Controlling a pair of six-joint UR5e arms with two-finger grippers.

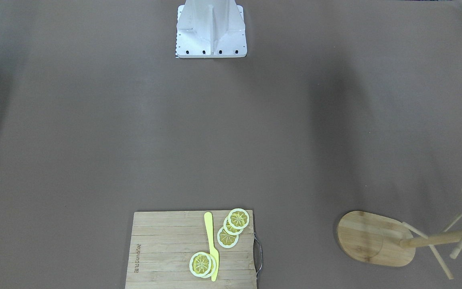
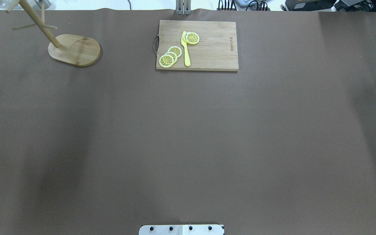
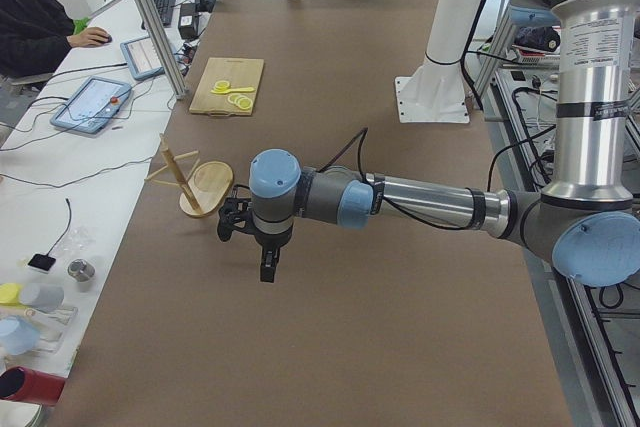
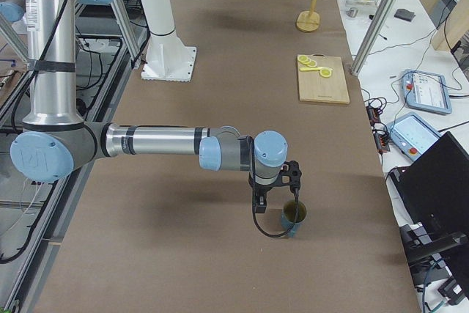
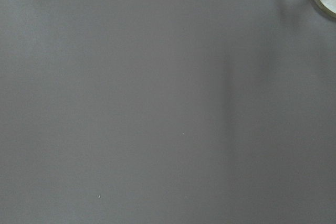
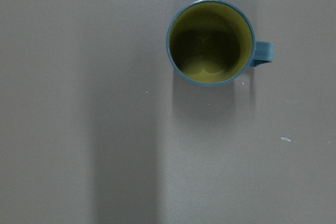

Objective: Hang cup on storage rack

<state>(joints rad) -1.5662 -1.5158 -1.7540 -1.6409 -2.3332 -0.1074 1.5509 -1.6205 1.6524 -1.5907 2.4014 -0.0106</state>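
Straight beneath the right wrist camera stands the dark teal-grey cylindrical cup [image 6: 211, 42], upright on the brown table [image 2: 188, 137], its handle out to one side and its mustard-yellow inside showing bare to the bottom. It sits far to the right of the rectangular bamboo cutting board [image 2: 214, 45], at the table's right end and a little nearer the robot. The right gripper [image 4: 276, 197] hangs just above and beside the cup. One finger seems to cross the rim in the right side view, but I cannot tell how far its jaws are spread. On the board lie three overlapping lemon slices [image 2: 171, 55] by its metal handle, a yellow plastic knife [image 2: 185, 49], and another pair of slices [image 2: 192, 38] against the blade. Well to the board's left the light wooden storage rack [image 2: 75, 50] stands upright on its oval base. The left gripper [image 3: 268, 269] hangs over bare table on that side, nearer the robot than the rack. Its jaw state cannot be told either.
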